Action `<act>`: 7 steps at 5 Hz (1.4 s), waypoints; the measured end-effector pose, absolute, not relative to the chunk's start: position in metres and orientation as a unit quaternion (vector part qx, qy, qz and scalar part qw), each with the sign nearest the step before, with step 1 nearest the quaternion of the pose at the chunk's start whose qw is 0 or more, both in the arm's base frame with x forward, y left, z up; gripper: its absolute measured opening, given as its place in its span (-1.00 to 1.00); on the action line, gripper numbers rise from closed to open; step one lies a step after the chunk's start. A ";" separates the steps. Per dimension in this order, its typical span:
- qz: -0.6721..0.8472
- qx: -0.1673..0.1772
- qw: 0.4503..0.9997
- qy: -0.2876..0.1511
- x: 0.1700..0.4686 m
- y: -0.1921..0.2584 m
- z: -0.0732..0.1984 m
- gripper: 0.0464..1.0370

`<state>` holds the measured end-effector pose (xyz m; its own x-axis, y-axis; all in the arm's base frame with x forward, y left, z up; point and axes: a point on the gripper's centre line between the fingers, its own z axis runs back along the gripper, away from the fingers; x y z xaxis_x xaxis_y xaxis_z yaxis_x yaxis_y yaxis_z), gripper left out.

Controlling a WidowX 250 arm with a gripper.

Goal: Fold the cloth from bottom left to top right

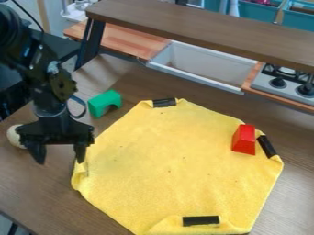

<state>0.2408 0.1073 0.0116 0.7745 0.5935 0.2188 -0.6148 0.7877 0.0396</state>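
Yellow cloth [165, 160] lies on table [30, 188]; black gripper [60, 161] hangs by its left corner, spread wide, holding nothing.

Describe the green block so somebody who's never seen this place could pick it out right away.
Find the big yellow cloth on the brown table. Just off its upper-left edge, near the black robot arm, sits the green block. It has an arch cut into it, while the red block on the cloth shows no such opening.

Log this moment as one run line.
black two-finger gripper open | at left edge of yellow fabric cloth | cloth spread, fold not made | red tapered block on its right side
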 end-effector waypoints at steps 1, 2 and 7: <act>0.356 0.025 0.928 -0.110 0.241 0.114 0.010 0.93; 0.371 0.001 0.925 -0.087 0.237 0.115 -0.001 0.93; 0.363 -0.009 0.929 -0.074 0.249 0.091 -0.023 0.82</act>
<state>0.2493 0.0911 -0.0235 0.7255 0.6758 0.1300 -0.6731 0.7362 -0.0706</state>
